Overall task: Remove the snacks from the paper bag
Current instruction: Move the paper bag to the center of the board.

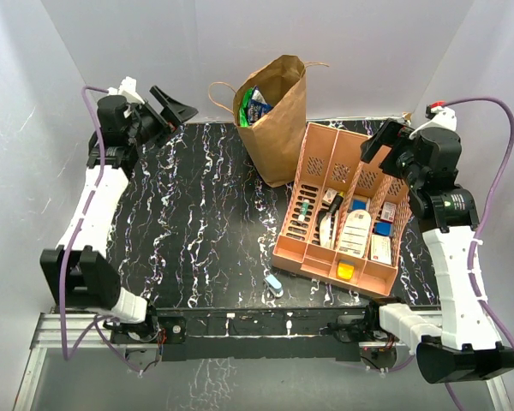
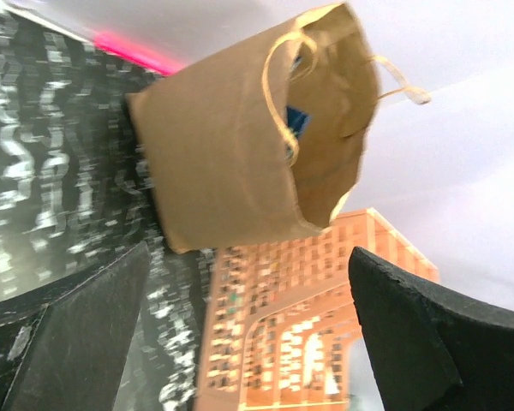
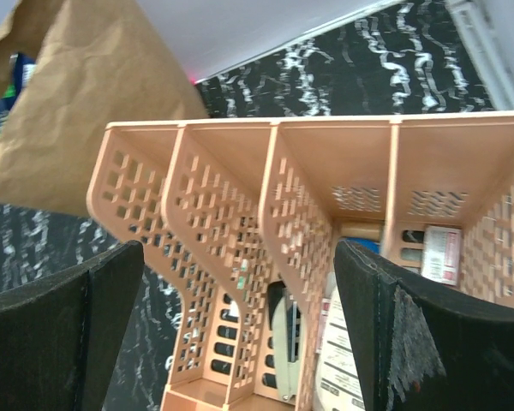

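The snacks (image 1: 255, 106) sat inside the standing paper bag (image 1: 278, 137) at the rear of the table (image 1: 197, 223), only green and blue edges visible; count indeterminate. Left gripper (image 2: 248, 257) and right gripper (image 3: 238, 248) stood released, empty, apart from the bag.

Within paper bag (image 1: 278, 128), snacks (image 1: 255, 106) mostly hidden

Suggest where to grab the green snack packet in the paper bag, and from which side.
Pinch the green snack packet by its top edge, the part showing below the rim of the paper bag. Come down from above, likely with the open left gripper: the bag stands upright, mouth up, walls hiding the rest.
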You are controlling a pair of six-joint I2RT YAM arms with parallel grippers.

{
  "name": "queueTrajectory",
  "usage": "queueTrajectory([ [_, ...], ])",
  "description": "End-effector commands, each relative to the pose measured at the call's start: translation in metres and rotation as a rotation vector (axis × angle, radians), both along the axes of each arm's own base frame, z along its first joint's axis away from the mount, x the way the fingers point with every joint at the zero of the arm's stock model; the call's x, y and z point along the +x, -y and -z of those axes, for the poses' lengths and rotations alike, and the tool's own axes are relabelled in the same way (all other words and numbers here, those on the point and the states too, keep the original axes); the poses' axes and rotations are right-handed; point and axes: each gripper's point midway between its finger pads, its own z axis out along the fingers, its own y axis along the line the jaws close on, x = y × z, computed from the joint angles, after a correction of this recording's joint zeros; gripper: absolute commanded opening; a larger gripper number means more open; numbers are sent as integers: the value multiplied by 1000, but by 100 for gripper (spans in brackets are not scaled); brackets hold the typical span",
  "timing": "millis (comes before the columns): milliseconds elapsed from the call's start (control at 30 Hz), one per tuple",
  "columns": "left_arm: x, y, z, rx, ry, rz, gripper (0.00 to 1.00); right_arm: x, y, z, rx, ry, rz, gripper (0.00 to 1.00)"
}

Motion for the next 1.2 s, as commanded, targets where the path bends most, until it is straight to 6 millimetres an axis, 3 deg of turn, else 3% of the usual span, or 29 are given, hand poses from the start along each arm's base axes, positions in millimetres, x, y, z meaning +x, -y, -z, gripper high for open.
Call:
queueTrajectory([
  [0,14,28,-37,-289,67,142,98,-9,-23,-36,56,145,-126,98],
  [233,70,31,-4,-388,2,117,98,-20,-27,-55,49,207,-158,98],
  [367,98,39,-5,-419,28,124,96,-24,-24,-61,41,235,-146,98],
  [500,114,62,-16,-439,89,181,91,-26,-24,-64,37,244,-148,98],
  [600,116,81,-21,-455,124,205,88,-28,-24,-65,39,242,-146,98],
  [833,110,96,-42,-470,212,202,81,-36,-24,-72,40,259,-145,98],
  [933,100,88,-43,-458,216,139,87,-39,-24,-73,42,263,-146,98],
  [1000,93,77,-42,-414,199,68,97,-41,-24,-74,42,265,-149,98],
  [1167,70,58,-54,-266,235,-15,98,-44,-23,-74,39,269,-145,98],
])
